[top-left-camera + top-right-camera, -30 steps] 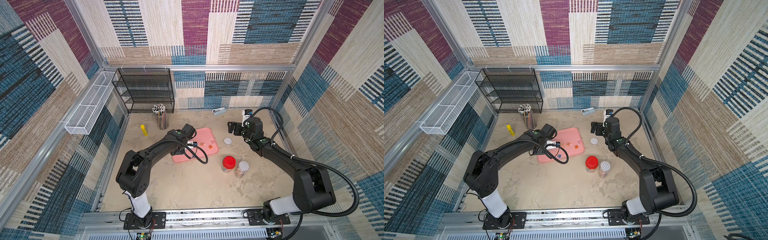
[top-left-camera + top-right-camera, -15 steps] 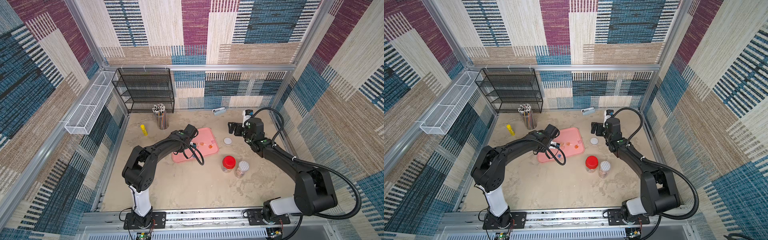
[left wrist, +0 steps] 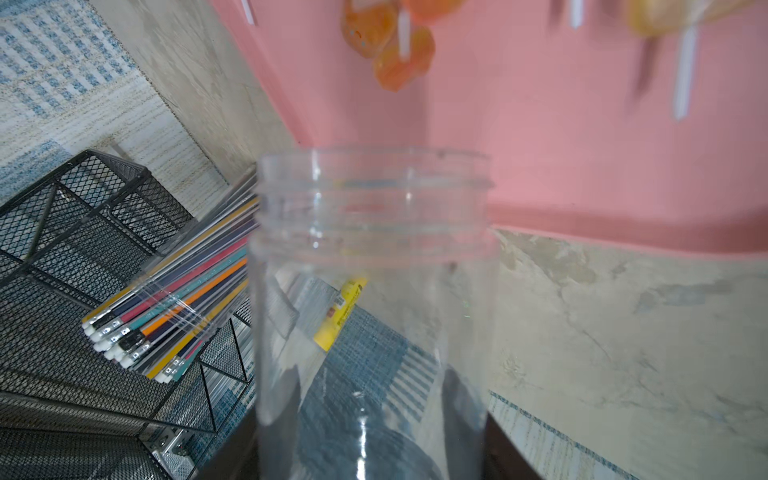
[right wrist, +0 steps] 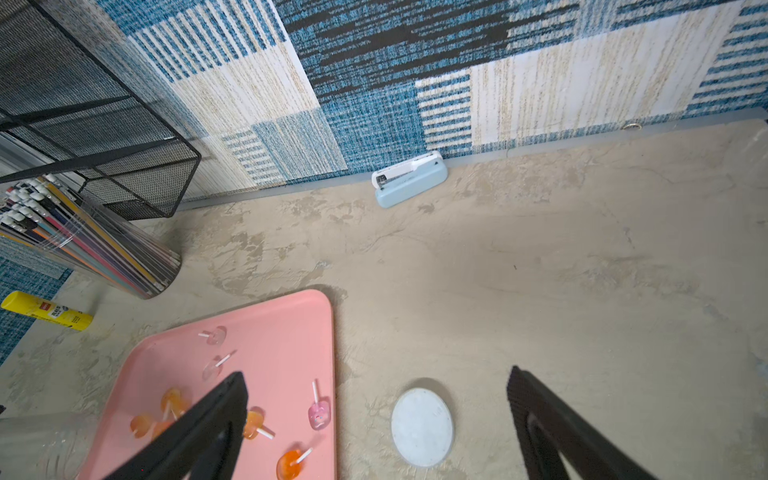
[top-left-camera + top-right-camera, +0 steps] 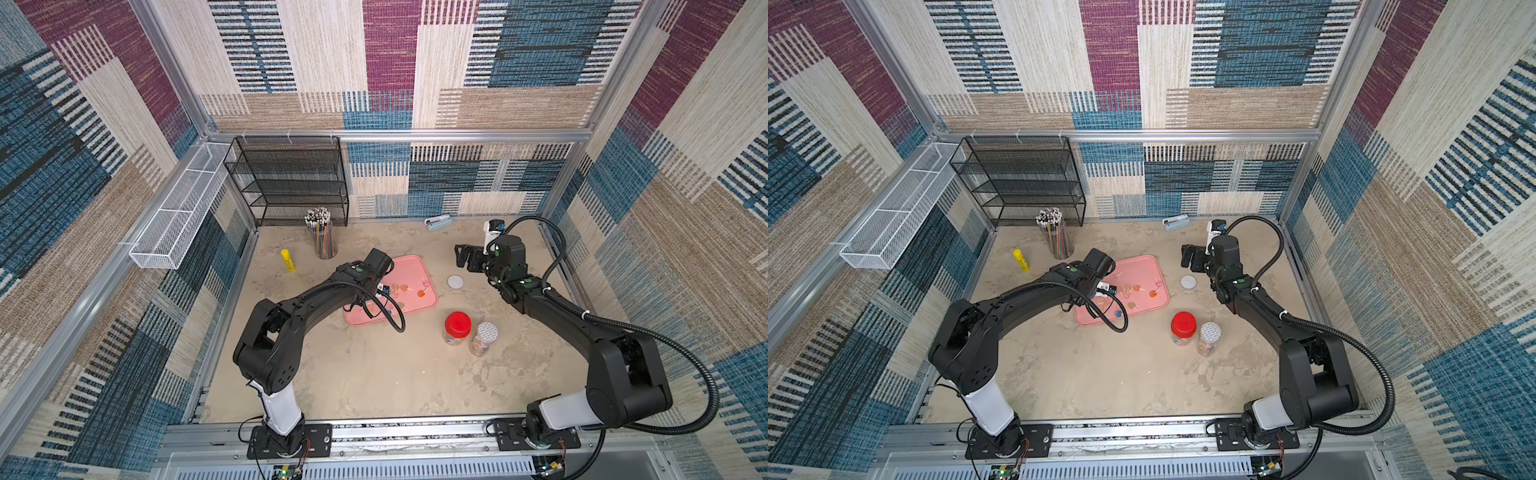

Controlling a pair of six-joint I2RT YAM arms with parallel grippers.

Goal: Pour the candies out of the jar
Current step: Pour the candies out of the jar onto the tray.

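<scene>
My left gripper [image 3: 370, 449] is shut on a clear jar [image 3: 374, 249], its dark fingers on either side of the body. The jar lies tilted with its open mouth over the pink tray [image 5: 415, 266] and looks empty inside. Several candies [image 5: 401, 287] lie scattered on the tray, orange and pink heads on white sticks [image 4: 318, 415], and orange ones show blurred just past the jar's mouth [image 3: 390, 41]. In both top views the left wrist hides most of the jar. My right gripper [image 4: 376, 386] hangs open and holds nothing, above the table by the tray's right edge [image 5: 467, 259].
A white round lid [image 5: 455, 281] lies right of the tray. In front stand a red-lidded jar [image 5: 458, 326] and a jar with a patterned lid [image 5: 484, 338]. At the back are a pencil cup [image 5: 322, 232], a yellow glue stick [image 5: 288, 260], a black mesh rack [image 5: 291, 183] and a stapler [image 5: 438, 222].
The left arm's elbow is about where it was, and its wrist and the jar stay over the tray. The right arm has not moved.
</scene>
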